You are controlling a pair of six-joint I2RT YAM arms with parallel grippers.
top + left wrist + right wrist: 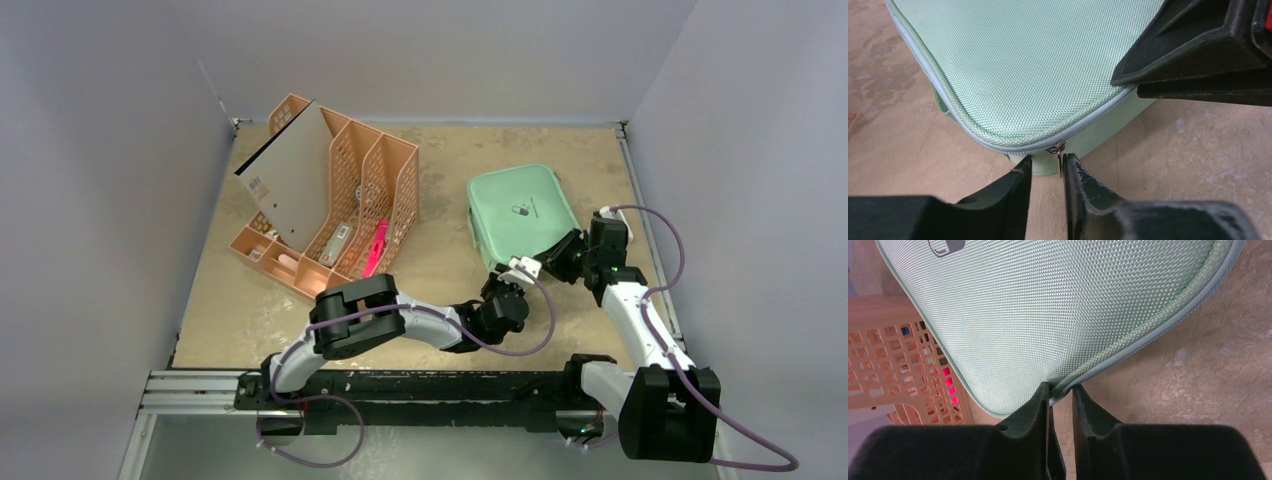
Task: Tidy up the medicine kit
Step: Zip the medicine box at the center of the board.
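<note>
My left gripper (pixel 1047 160) stands narrowly parted around the zipper pull (pixel 1060 161). The pull hangs against one finger, with a gap to the other, and I can't see its far face. My right gripper (pixel 1060 388) is clamped on the rim of the medicine kit (pixel 1058 305). The kit's closed lid fills the view ahead of both jaws and runs off frame, and its dark logo (pixel 945 246) is cut by the edge. Beside the right jaws the orange rack (pixel 893 355) shows blurred. Beneath the jaws lies a mottled tan table (pixel 1198 150); plain grey walls (pixel 450 50) enclose it.
</note>
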